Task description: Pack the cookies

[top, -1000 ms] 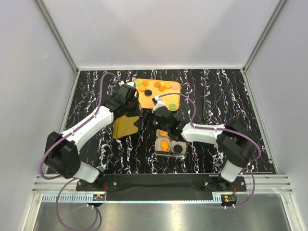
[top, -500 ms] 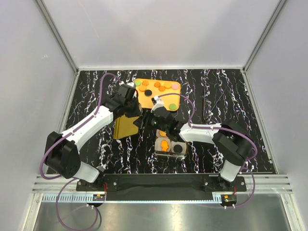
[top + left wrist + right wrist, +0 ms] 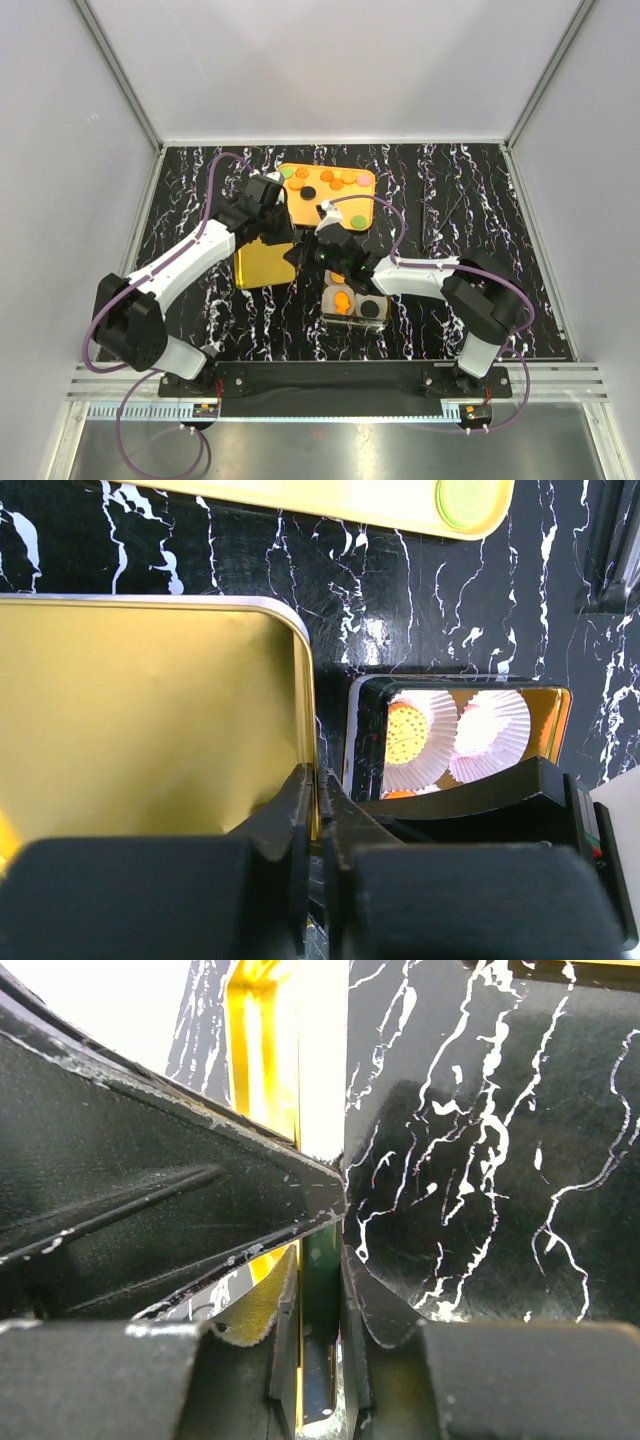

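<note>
- While the left jaws are pressed together on the right-hand rim of the gold lid [image 3: 150, 710], the left wrist view shows that thin rim running up between the two fingers [image 3: 285, 825].
- The right jaws are drawn in to a narrow slot with the lid's edge standing in it, seen edge-on. They look clamped on it too, right beside the left arm's finger.
- A second ago the right jaws were open at the lid's edge. They have since closed on it, and from above the lid's gold face shows a little broader than it did.
- Both arms now share the lid, so this looks like a hand-over or a re-grip. The right arm cannot fetch anything while it is busy here.
- Just right of the lid, the box holds white paper cups [image 3: 485, 735]. One has an orange cookie [image 3: 405, 735] in it, and the top view shows a black one in the other.
- Most of the cookies [image 3: 335, 182] lie on the orange tray [image 3: 300, 205] further back on the counter [image 3: 450, 180], so packing seems far from finished.
</note>
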Robot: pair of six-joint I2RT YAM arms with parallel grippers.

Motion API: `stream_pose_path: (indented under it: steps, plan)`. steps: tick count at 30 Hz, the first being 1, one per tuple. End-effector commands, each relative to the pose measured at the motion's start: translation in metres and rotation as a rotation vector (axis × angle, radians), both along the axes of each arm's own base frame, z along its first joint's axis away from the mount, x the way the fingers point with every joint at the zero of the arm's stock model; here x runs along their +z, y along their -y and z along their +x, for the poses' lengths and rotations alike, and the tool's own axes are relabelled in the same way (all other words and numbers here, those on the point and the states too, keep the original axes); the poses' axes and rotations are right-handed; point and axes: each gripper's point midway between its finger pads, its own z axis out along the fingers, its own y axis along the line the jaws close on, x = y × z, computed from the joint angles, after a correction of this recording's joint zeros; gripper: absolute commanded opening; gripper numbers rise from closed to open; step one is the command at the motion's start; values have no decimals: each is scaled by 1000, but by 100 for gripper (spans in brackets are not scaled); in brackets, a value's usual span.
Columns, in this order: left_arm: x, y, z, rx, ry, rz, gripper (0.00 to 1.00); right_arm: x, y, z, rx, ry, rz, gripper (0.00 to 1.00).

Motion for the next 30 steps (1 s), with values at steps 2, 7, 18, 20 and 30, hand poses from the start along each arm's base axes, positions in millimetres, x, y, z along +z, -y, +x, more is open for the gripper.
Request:
stream_pose_path:
  steps: [2,7,18,20,30]
  plan:
    - [34,14,7,-42,82,-75,18,38,-7,2,-16,33,46,4]
    - [49,11,13,-44,125,-49,46,43,-2,2,-40,-2,22,1]
    - [113,-27,20,6,280,55,76,62,17,7,-75,-56,-45,0]
    - [124,-37,15,1,315,84,78,69,23,9,-74,-64,-48,0]
    - [156,-62,-10,-93,576,326,84,102,86,49,-25,-191,-184,3]
